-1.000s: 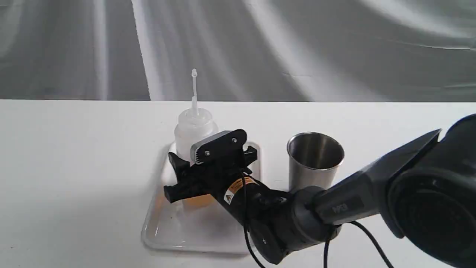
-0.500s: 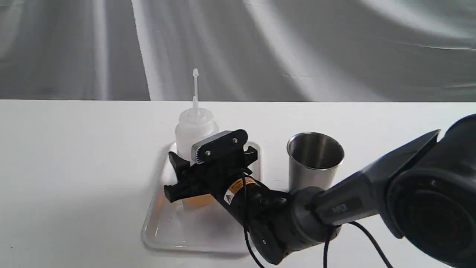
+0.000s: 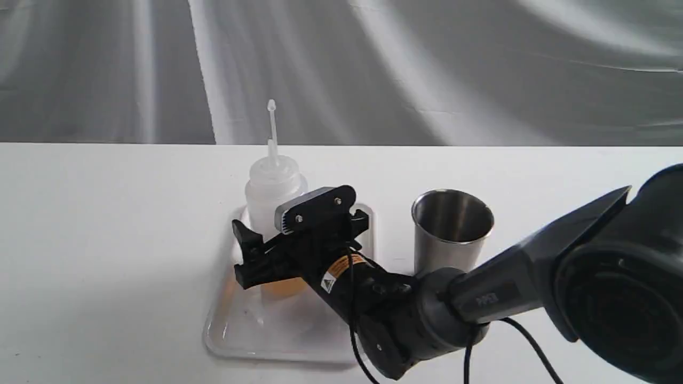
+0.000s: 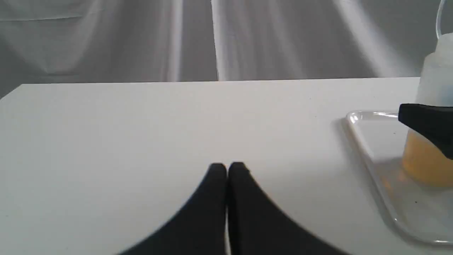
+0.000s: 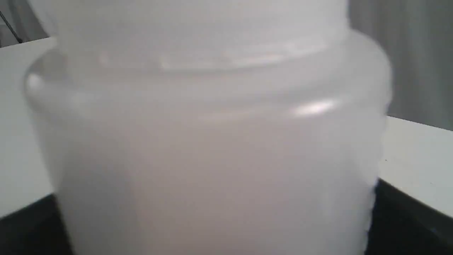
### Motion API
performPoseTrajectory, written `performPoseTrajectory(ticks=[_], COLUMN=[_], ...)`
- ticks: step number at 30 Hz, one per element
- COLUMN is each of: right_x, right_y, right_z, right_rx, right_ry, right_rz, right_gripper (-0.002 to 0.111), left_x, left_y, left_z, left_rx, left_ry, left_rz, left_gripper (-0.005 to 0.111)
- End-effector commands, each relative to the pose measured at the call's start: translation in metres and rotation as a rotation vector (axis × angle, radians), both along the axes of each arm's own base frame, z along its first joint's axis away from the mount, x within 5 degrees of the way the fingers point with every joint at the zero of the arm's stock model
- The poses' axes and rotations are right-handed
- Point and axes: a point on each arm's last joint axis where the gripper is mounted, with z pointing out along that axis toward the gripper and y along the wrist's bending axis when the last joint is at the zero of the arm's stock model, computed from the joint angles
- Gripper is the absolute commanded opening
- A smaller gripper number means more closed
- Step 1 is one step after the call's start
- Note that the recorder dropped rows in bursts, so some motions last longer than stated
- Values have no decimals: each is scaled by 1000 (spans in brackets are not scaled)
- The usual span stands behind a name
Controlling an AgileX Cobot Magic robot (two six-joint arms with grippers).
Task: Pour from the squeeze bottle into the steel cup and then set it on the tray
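White tabletop [image 3: 106, 240], grey draped backdrop [image 3: 427, 64]; right jaws open around squeeze bottle [image 3: 272, 186], left jaws together, empty.

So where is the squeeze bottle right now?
Exterior view: the squeeze bottle stands on the tray, left of the steel cup, between the fingers of the right gripper.

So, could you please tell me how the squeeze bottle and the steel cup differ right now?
The squeeze bottle is translucent plastic with amber liquid low inside; the steel cup is opaque brushed metal. The bottle stands on the tray, the cup on the table beside it. The right gripper flanks the bottle, not the cup. Both are round.
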Motion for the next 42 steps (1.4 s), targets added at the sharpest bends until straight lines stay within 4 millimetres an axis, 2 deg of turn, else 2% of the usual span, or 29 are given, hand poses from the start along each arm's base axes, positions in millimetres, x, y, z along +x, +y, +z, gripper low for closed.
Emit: performPoseTrajectory(ticks=[1, 11, 17, 26, 37, 42], right_x=[2, 2, -1, -19, -43, -55], right_y=[-1, -1, -1, -12, -27, -34], right_z=[3, 7, 17, 30, 66, 83], right_rx=[36, 62, 56, -12, -40, -57], right_ry=[-7, 13, 6, -11, -48, -13], right_rz=[0, -2, 15, 22, 26, 30], right_gripper=[92, 105, 105, 105, 105, 105], left_x=[0, 0, 0, 0, 0, 0], left_y=[0, 0, 0, 0, 0, 0], left_z=[-1, -1, -1, -1, -1, -1], left_rx=[-4, -4, -1, -3, -1, -1], left_ry=[-6, -6, -6, -6, -6, -6], left_rz=[-7, -7, -8, -8, -8, -8], left_gripper=[0, 0, 0, 0, 0, 0])
